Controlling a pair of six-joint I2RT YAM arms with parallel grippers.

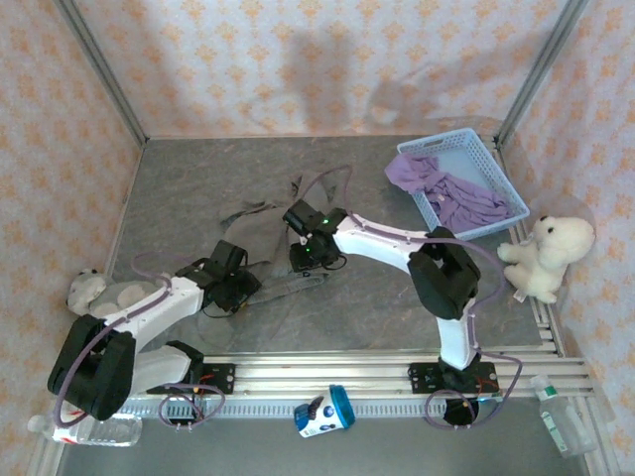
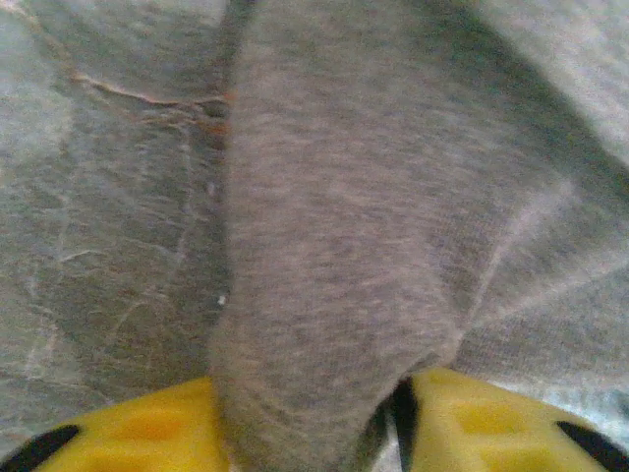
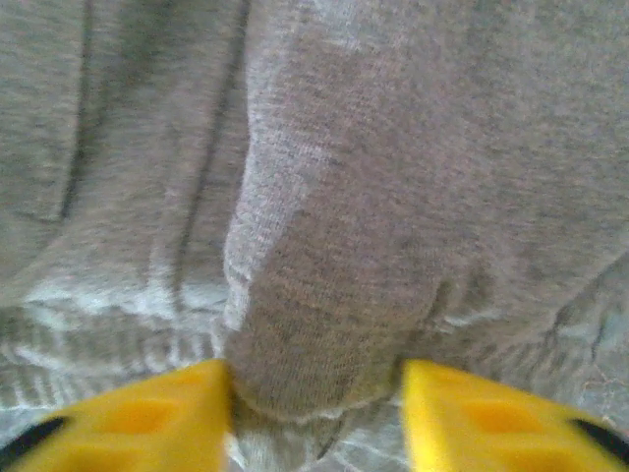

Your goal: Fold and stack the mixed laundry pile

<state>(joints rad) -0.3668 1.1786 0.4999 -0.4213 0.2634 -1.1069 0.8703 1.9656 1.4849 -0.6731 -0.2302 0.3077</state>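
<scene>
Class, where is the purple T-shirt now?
Top view, far right: the purple T-shirt lies in the light blue basket, spilling over its left rim, near the white plush toy.

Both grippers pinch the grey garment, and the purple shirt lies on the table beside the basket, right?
Not quite: the top external view shows the purple shirt in the basket, draped over its rim. The left gripper and right gripper do pinch the grey garment.
</scene>
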